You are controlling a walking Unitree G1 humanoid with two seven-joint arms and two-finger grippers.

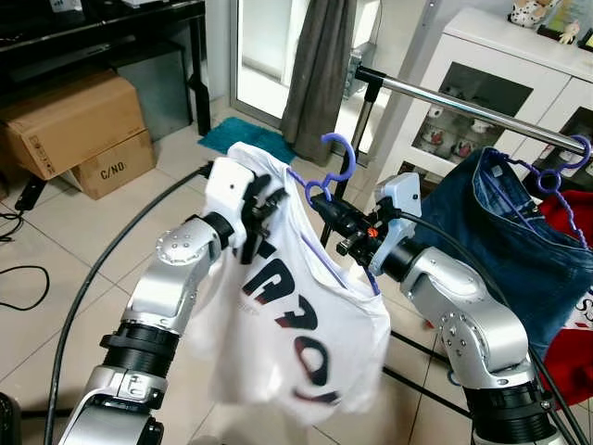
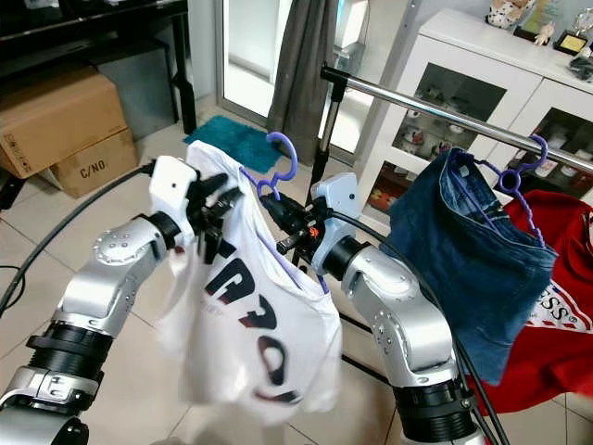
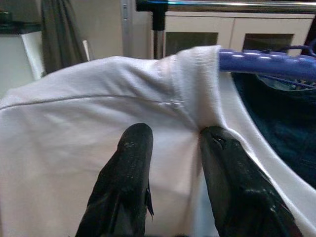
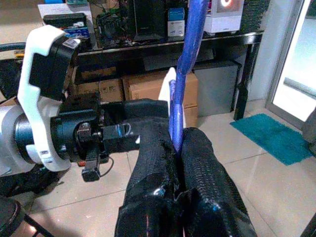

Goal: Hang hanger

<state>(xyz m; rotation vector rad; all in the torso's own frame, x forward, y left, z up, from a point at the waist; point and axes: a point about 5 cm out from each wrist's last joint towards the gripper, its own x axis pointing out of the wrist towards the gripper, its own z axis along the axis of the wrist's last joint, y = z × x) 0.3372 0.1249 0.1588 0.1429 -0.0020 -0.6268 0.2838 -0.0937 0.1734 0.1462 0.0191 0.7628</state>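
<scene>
Purple hanger (image 1: 335,167) with white T-shirt (image 1: 296,324) held mid-air, below and short of the clothes rail (image 1: 482,111). Right claw (image 1: 335,221) clamped on hanger neck; left claw (image 3: 170,163) pinching the shirt's shoulder. Advice: lift hook above rail, then lower on. Jeans (image 1: 500,241) and red shirt (image 1: 579,278) already hang on the rail; aim for the bare stretch beside them.

White shirt (image 1: 296,324) with big dark blue and red letters. Purple hanger (image 1: 335,158). Silver arms, black fingers (image 3: 131,163). Dark blue jeans (image 1: 500,232) on another purple hanger (image 1: 556,171). Red cloth (image 2: 556,324) with a white patch and letters. Shiny silver rail (image 1: 482,116). White cabinet (image 1: 519,56). Grey curtain (image 1: 315,74). Teal mat (image 1: 246,139). Brown boxes (image 1: 74,130). Pale tiled floor (image 1: 83,232).
</scene>
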